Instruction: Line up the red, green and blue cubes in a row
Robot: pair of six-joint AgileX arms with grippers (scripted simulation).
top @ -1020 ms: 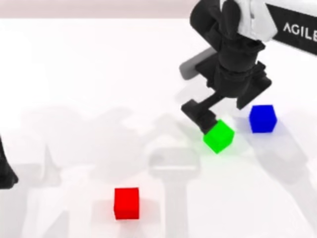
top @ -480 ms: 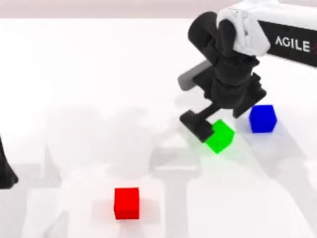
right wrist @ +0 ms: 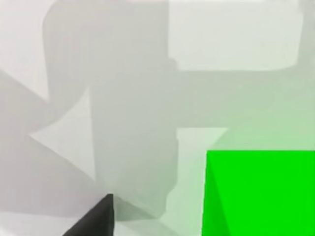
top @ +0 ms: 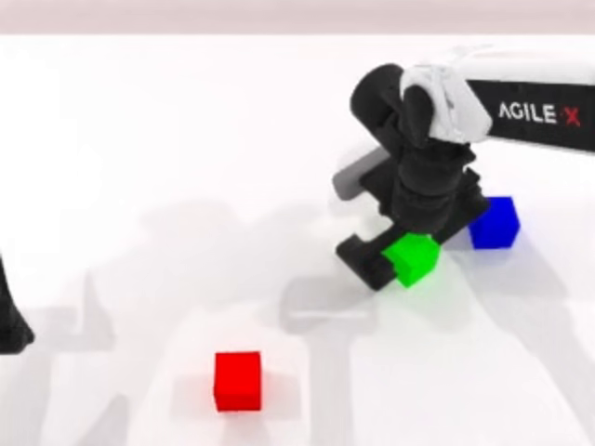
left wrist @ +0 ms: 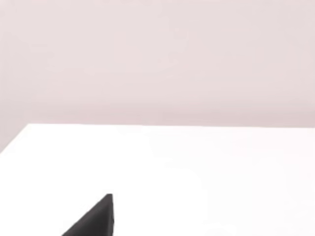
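White counter (top: 186, 139), evenly lit, pale wall band along the far edge. Green cube (top: 412, 258) sits right of centre, partly under the right gripper (top: 398, 253), which is down over it; one black finger (top: 364, 258) shows on the cube's left side, touching or nearly so, the other shows at the cube's upper right, beside the blue cube, so the fingers are apart, not clamped on the cube. In the right wrist view the green cube (right wrist: 261, 192) fills the near corner, with a dark fingertip (right wrist: 96, 219) off to one side. Blue cube (top: 494, 222) lies just beside the gripper body on its right, near the green one. Red cube (top: 238, 380) sits alone, well apart, toward the near edge left of centre. Left arm (top: 9, 321) parked at the counter's left edge; its wrist view shows only bare counter and wall.
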